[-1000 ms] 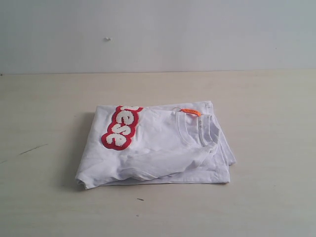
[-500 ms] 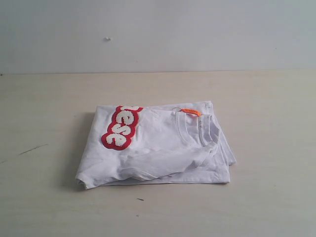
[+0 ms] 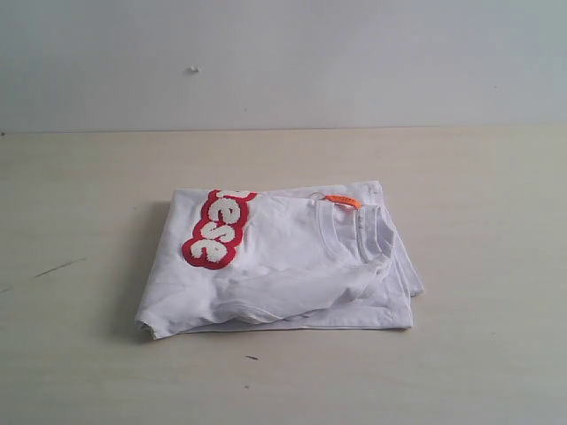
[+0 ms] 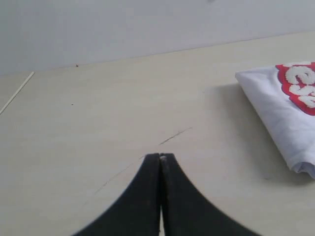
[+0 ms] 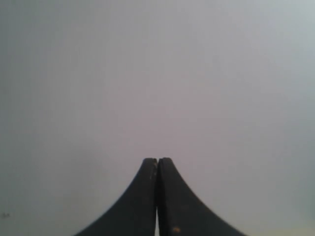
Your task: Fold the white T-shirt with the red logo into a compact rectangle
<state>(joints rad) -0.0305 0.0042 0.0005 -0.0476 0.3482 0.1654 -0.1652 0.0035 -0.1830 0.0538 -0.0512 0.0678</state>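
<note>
- Exterior view: you've got the white T-shirt (image 3: 283,266) folded into a rough rectangle, lying flat approx mid-table (image 3: 478,177), pale wall (image 3: 354,62) behind.
- On the top layer you see the red logo (image 3: 217,228), at the far-left part of the bundle. It runs from the far edge toward the front, w/ only "ese" readable and the rest wrapping over the far fold.
- Collar (image 3: 368,235) sits on the right side of the bundle, facing up. The orange neck tag (image 3: 342,201) is at the far edge, just beside it.
- Near edge is lumpy, w/ a soft roll of cloth across the front. Layers at the right edge aren't lined up exactly.
- Left wrist view: left gripper (image 4: 161,156) has its fingers clenched tip to tip, empty, over bare table. The shirt's logo corner is off to one side, well apart from the tips. A thin dark scratch (image 4: 174,136) lies just ahead of them.
- Right wrist view: right gripper (image 5: 157,160) is clenched tight too, also empty. All you get behind it is a plain pale grey backdrop, can't tell what.
</note>
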